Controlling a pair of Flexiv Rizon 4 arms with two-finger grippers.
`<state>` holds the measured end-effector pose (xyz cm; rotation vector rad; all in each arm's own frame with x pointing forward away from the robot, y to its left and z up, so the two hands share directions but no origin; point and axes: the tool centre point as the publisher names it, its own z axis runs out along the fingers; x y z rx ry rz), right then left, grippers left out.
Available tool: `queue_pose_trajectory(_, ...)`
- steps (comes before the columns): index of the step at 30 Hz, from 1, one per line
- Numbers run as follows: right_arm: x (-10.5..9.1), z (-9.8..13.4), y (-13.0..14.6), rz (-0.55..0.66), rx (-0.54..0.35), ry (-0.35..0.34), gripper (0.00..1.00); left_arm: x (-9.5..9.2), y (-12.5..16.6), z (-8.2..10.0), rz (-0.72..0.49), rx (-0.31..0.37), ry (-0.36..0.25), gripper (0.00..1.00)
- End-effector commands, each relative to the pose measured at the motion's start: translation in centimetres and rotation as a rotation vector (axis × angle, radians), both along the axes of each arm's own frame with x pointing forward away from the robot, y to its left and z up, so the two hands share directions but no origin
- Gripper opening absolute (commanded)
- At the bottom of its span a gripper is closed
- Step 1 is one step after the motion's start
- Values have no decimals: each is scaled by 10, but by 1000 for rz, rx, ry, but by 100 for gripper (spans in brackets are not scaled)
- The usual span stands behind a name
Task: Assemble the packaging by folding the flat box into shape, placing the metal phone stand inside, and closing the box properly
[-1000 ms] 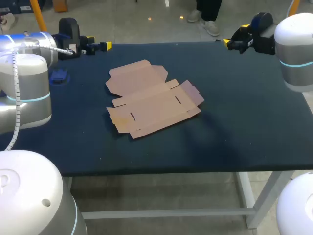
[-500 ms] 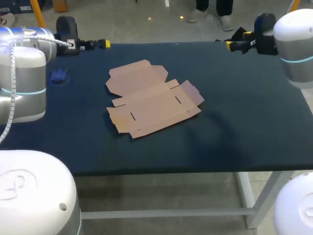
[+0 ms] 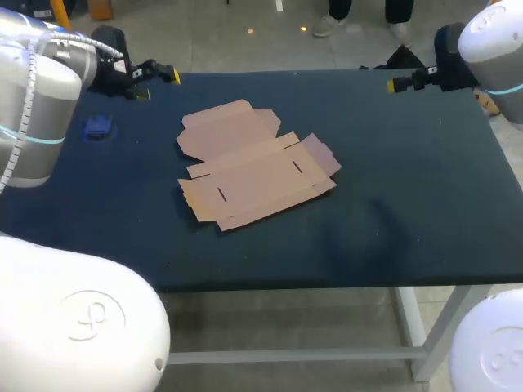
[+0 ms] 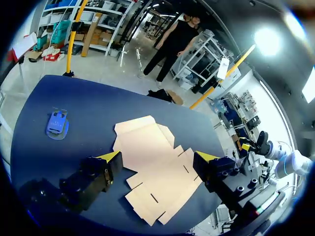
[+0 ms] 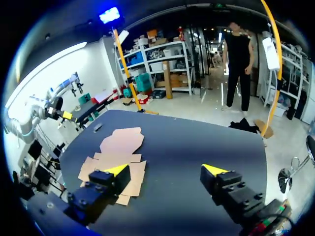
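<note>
The flat brown cardboard box [image 3: 253, 167] lies unfolded in the middle of the dark table. A small blue phone stand [image 3: 98, 125] rests near the far left edge. My left gripper [image 3: 155, 84] hovers open above the far left corner, apart from both. My right gripper [image 3: 399, 82] hangs open over the far right edge, nothing in it. In the left wrist view the open gripper [image 4: 158, 157] looks down on the box [image 4: 147, 147], with the stand [image 4: 57, 124] off to the side. Beyond the open right gripper [image 5: 166, 170] the box [image 5: 115, 145] lies off to the left.
The dark blue table [image 3: 392, 204] carries only the box and the stand. Wide bare cloth lies to the right of the box and along the front edge [image 3: 327, 282].
Both arms have swung outward. The right gripper has drawn back to the right; the left gripper has tilted at the far left corner. Box and stand have not moved.
</note>
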<state>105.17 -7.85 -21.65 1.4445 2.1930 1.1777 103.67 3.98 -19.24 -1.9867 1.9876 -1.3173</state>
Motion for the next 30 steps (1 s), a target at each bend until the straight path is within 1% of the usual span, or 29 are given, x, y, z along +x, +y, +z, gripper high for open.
queue_pose_trajectory(1,-4,-1,-3,36,-89,224,100,-4,1,2,-86,31,174,100)
queue_pose_trajectory(2,-6,-2,-4,36,-90,237,100,-6,1,1,-91,33,183,100)
queue_pose_trajectory(3,-7,-3,-5,30,-91,247,100,-8,2,0,-84,69,187,100)
queue_pose_trajectory(24,-9,-5,-6,28,-93,247,100,-8,2,0,-84,69,187,100)
queue_pose_trajectory(26,-9,-5,-6,28,-93,247,100,-8,-3,-5,-108,66,218,100)
queue_pose_trajectory(27,-9,-5,-6,28,-93,247,100,-8,-5,-7,-80,63,236,100)
queue_pose_trajectory(29,-9,-13,-3,29,-110,285,100,-8,-6,-9,-68,53,260,100)
queue_pose_trajectory(30,-10,-16,-2,20,-111,308,100,-9,-6,-9,-58,34,275,100)
